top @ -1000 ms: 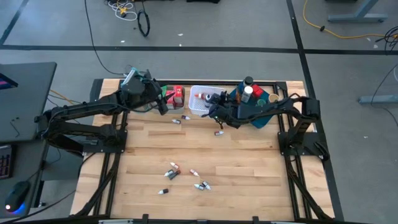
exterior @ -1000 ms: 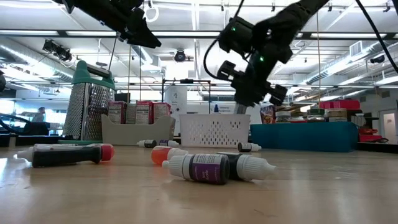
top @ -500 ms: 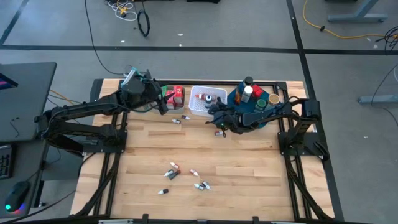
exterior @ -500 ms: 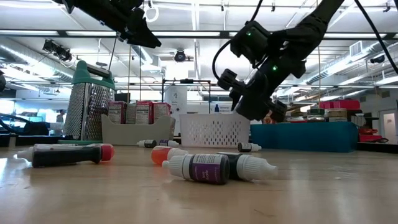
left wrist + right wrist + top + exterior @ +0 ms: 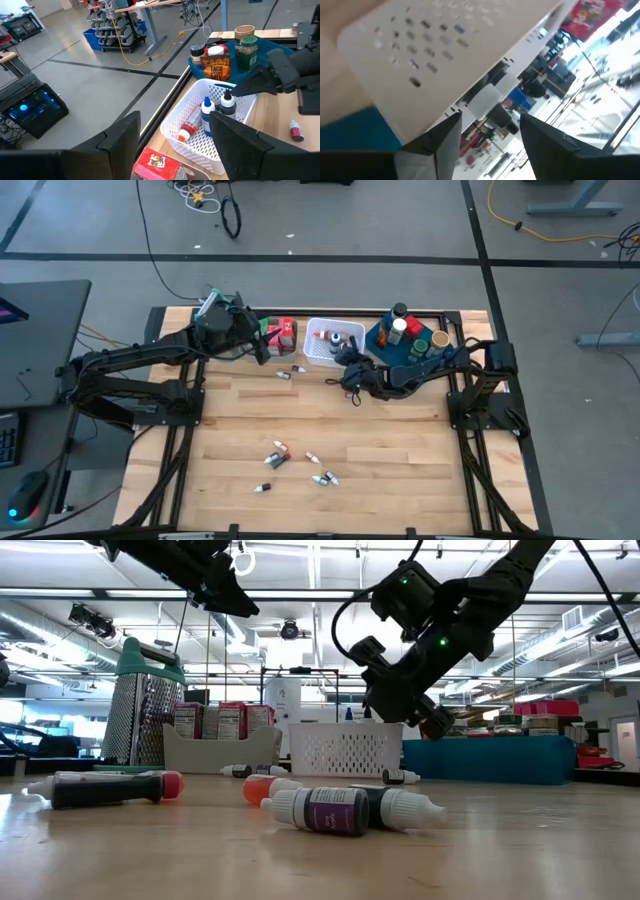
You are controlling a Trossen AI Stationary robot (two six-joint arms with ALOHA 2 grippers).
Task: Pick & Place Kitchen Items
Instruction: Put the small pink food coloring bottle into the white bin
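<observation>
A: Where is the right gripper (image 5: 347,377) compared to the white basket (image 5: 318,356)?

B: It is just beside the basket's front corner, on the side of the blue tray (image 5: 425,366), and it hangs above the table (image 5: 400,450). Its fingers stand apart, and in the right wrist view I see bottle caps ahead between them, beyond the basket wall close in front.

A: And the left gripper (image 5: 262,350)?

B: It is on the other side of the basket, near the red cartons (image 5: 285,333). In the left wrist view its fingers (image 5: 122,135) are wide apart and hold nothing.

A: What is inside the basket?

B: Three little bottles (image 5: 206,111): one lying with a red cap, one with a blue body, one with a black cap. I cannot read their labels.

A: Where are the other items?

B: Jars (image 5: 405,330) stand on the tray, beside the basket. One small bottle (image 5: 352,393) lies on the table in front of the basket, near the right gripper, and two more (image 5: 298,369) lie just before the basket's other corner. A loose group of bottles and tubes (image 5: 277,456) lies well apart from the basket, toward the front of the table. In the low view a purple-label bottle (image 5: 320,810) and a black tube with a red cap (image 5: 107,788) are nearest to the camera. A metal grater (image 5: 143,710) stands past the cartons, far from the basket.
</observation>
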